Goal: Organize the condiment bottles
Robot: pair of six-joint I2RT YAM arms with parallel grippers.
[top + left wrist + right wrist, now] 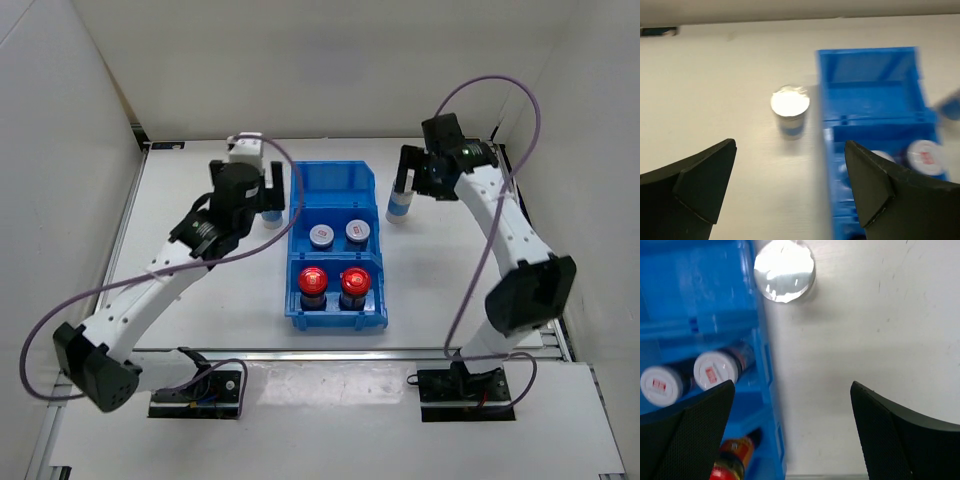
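The blue bin (336,181) holds two silver-lidded jars (322,236) (359,231) in its middle compartment and two red-lidded dark jars (313,283) (354,283) in the near one; its far compartment is empty. One blue-and-white cylinder (271,216) stands on the table left of the bin, and it also shows in the left wrist view (790,107). My left gripper (266,190) (790,185) is open and empty, short of it. The other cylinder (399,207) (784,270) stands right of the bin. My right gripper (410,178) (792,430) is open and empty above it.
White walls close in the table at the left, back and right. The bin's wall (767,390) lies by my right gripper's left finger, and the bin (875,100) lies under my left gripper's right finger. A metal rail (330,353) runs along the near edge.
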